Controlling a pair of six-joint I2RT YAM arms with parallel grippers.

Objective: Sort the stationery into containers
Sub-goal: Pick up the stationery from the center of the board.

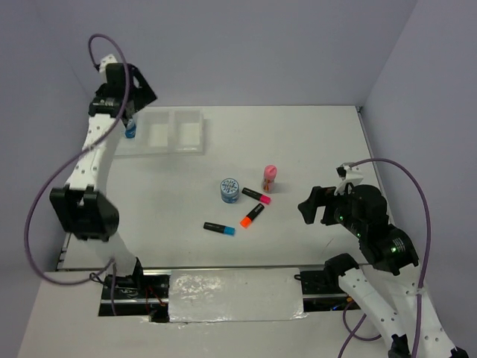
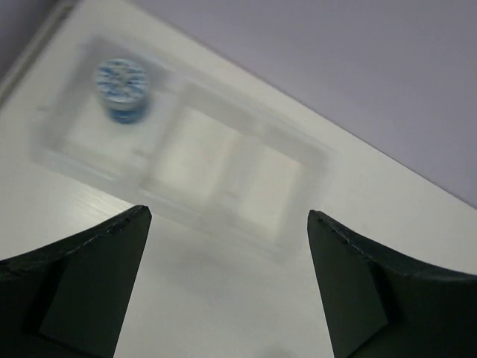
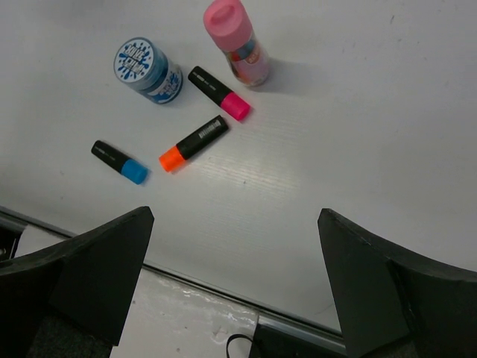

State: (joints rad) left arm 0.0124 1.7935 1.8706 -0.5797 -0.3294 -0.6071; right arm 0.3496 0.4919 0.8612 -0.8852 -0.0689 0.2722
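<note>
1. The left gripper [image 2: 229, 216] hangs with its two dark wedge-shaped fingers [image 2: 82, 287] spread wide and nothing between them, above the translucent white plastic tray of three rectangular compartments [image 2: 250, 190] at the far left of the white table [image 1: 320, 142].
2. A small round blue lidded tub with a white patterned top [image 2: 123, 89] stands upright in the tray's left end compartment. In the top view this arm's black head partly hides that compartment. The wrist picture is blurred, so the tray's walls look soft.
3. The right gripper [image 3: 237, 216] is also wide open and holds nothing. It hovers over bare table at the right, well apart from the tray.
4. Ahead of it lie the loose pieces. A second blue lidded tub stands upright. Just beside it lies a short black highlighter with a pink cap [image 3: 218, 92].
5. A black highlighter with an orange cap [image 3: 194, 142] lies near the pink cap's end. A black highlighter with a blue cap [image 3: 119, 161] lies apart, nearer the table edge.
6. A pink-tan stick with a rounded pink cap [image 3: 238, 41] stands upright beyond the pink-capped highlighter.
7. A shiny crinkled silver sheet [image 1: 235, 294] lies between the arm bases, and purple cables [image 1: 33, 224] loop off both arms.
</note>
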